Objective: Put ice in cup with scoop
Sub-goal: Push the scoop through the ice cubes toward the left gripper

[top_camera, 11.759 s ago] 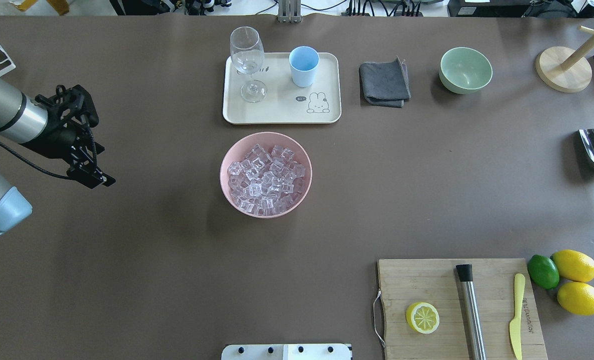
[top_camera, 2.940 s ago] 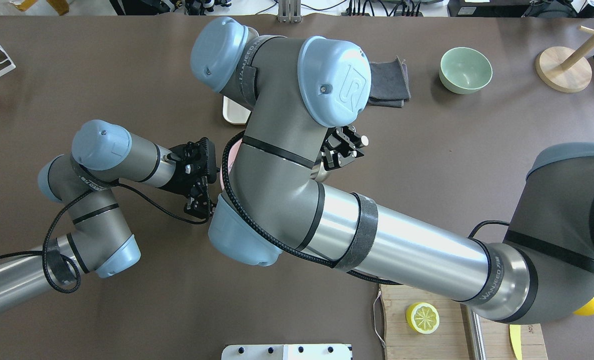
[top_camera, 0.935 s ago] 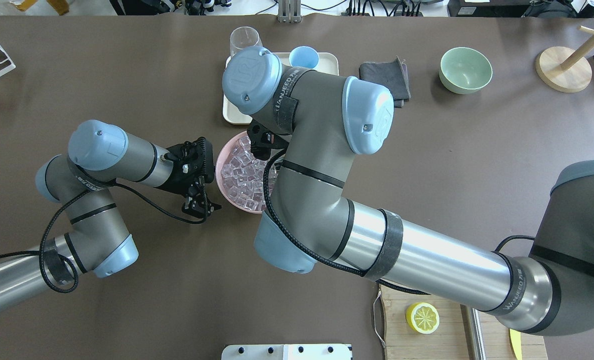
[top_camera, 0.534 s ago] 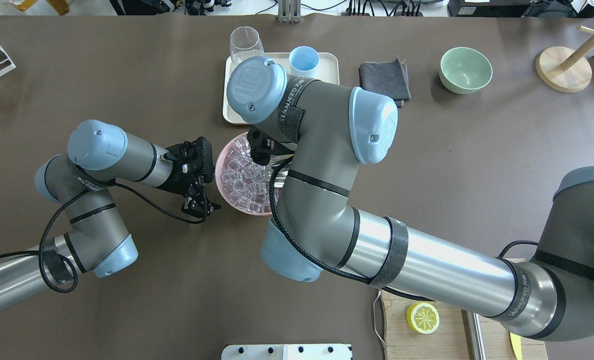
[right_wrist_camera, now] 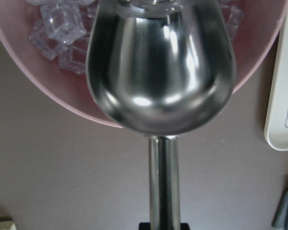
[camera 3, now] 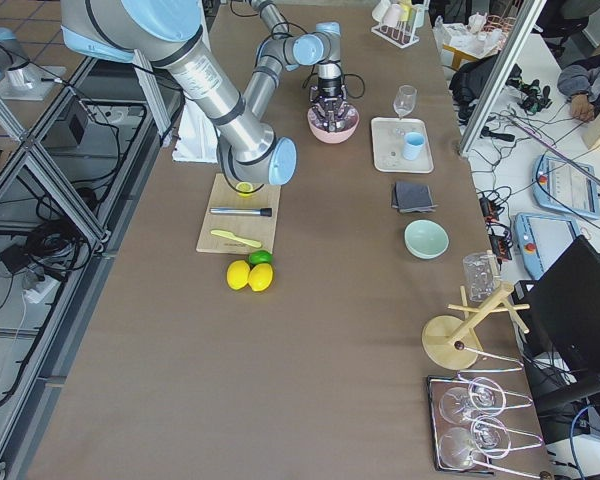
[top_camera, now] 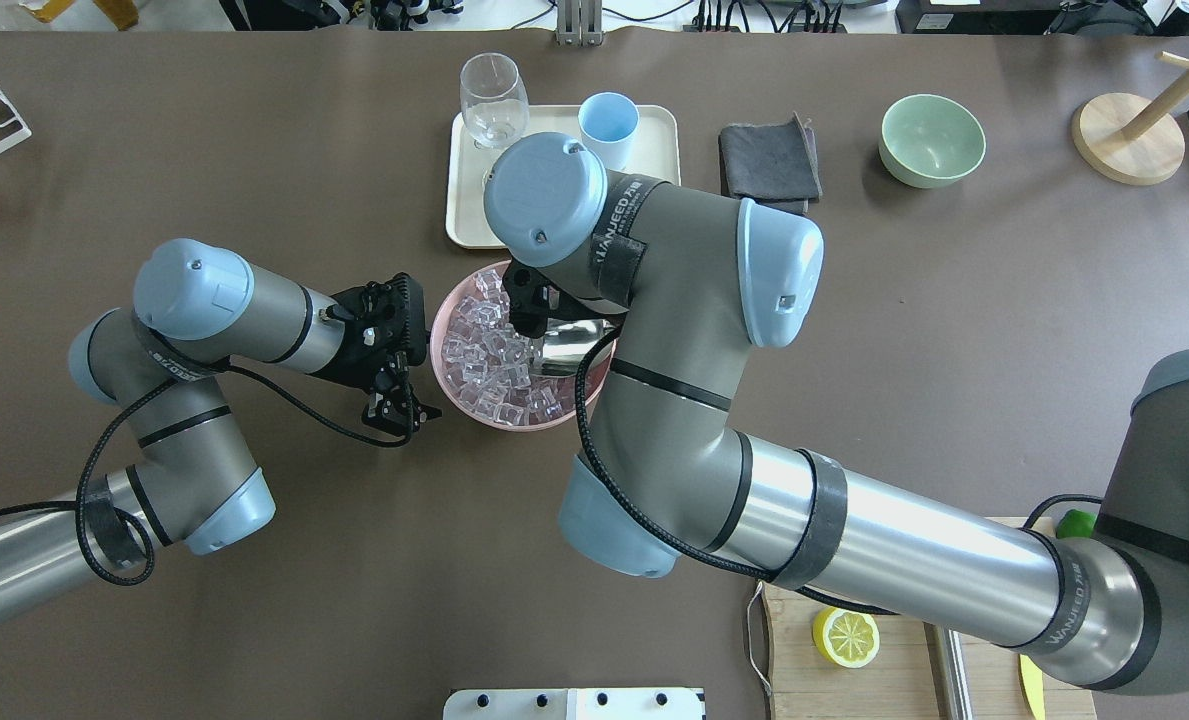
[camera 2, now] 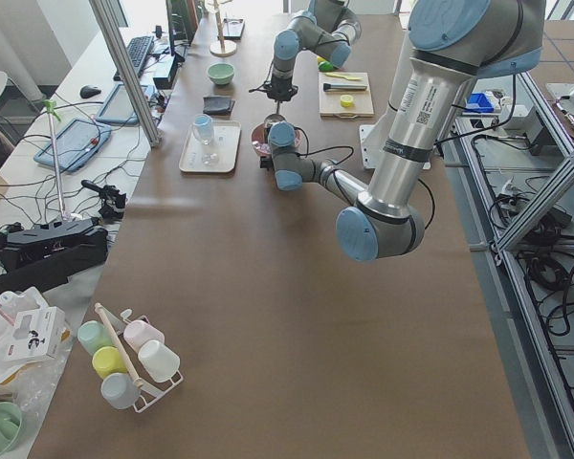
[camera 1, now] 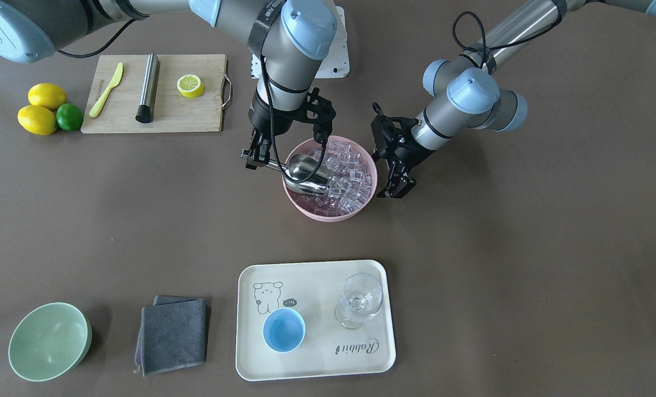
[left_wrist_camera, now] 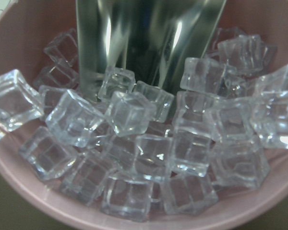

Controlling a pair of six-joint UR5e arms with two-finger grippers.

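My right gripper (camera 1: 254, 158) is shut on the short handle of the steel scoop (camera 1: 304, 173). The scoop's trough lies tilted in the pink bowl (camera 1: 328, 214) with its mouth against the ice (camera 1: 354, 172). In the right wrist view the scoop (right_wrist_camera: 161, 72) shows bare steel inside. In the left wrist view the scoop (left_wrist_camera: 149, 38) stands behind the ice (left_wrist_camera: 134, 115). My left gripper (camera 1: 395, 187) is open and stands just outside the bowl's rim. The light-blue cup (camera 1: 284, 330) stands empty on the cream tray (camera 1: 316, 366), apart from the bowl.
A clear stemmed glass (camera 1: 359, 300) stands on the tray beside the cup. A grey cloth (camera 1: 173, 333) and a pale green bowl (camera 1: 49, 342) lie near the tray. A cutting board (camera 1: 195, 113) with a steel cylinder, knife and half lemon is behind my right arm.
My right arm has shifted leftward in the overhead view, and the scoop's trough now shows among the ice. The left arm has moved in beside the bowl.
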